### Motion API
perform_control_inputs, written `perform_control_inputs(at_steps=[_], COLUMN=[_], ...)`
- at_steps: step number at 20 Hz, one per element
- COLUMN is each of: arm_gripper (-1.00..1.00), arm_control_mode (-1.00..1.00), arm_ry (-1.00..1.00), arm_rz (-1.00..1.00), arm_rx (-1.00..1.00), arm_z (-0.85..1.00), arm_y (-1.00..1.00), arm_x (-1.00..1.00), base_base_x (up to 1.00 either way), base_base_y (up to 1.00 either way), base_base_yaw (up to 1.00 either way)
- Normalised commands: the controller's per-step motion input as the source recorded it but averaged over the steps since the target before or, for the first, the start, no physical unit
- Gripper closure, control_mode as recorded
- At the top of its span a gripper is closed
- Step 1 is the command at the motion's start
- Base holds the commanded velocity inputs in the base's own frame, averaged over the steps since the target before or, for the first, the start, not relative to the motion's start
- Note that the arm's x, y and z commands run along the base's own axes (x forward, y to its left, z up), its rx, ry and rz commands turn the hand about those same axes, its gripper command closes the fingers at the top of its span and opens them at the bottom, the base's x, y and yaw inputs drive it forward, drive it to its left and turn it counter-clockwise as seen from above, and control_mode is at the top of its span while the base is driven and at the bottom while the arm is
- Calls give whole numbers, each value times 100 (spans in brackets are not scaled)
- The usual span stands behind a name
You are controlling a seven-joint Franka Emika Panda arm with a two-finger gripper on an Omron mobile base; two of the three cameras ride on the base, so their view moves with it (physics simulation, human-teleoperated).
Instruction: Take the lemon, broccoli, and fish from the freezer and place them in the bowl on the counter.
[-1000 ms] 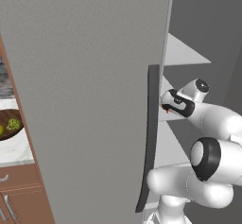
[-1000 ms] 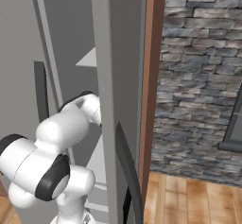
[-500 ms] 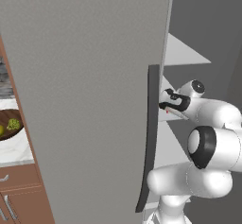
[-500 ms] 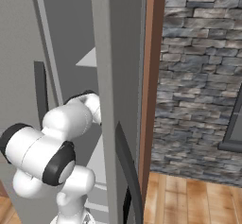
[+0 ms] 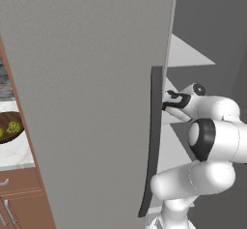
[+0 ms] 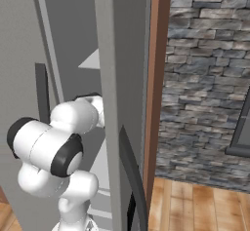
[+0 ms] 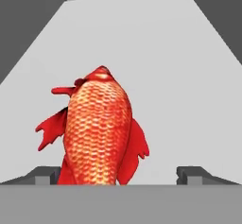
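Note:
The red-orange fish lies on a white freezer shelf, its body running away from the hand. My gripper is open, its tips on either side of the fish's near end, the left fingertip close beside it and the right one well apart from it. My arm's wrist reaches into the freezer past its open grey door. At the far left the brown bowl sits on the marble counter and holds the broccoli and the lemon.
The door's long dark handle hangs just left of my hand. A second grey door with a dark handle stands on the arm's right, with a wooden post and stone wall beyond. Wood drawers lie under the counter.
The elbow has risen and swung left while the hand edged slightly further in behind the door. The jaws have narrowed a touch but still stand wide.

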Motion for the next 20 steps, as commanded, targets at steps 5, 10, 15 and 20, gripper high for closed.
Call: perform_control_inputs(at_steps=[5,10,15,20], arm_gripper=[100,100,100,100], arm_control_mode=[-100,-100,-100,-100], arm_ry=[0,0,-6,-14], arm_rz=[1,0,0,0], arm_rx=[0,0,0,0], arm_z=[-31,-30,-6,3], arm_y=[0,0,1,-1], arm_x=[12,1,-49,-76], base_base_x=[0,0,0,0], base_base_y=[0,0,0,0], base_base_yaw=[0,0,0,0])
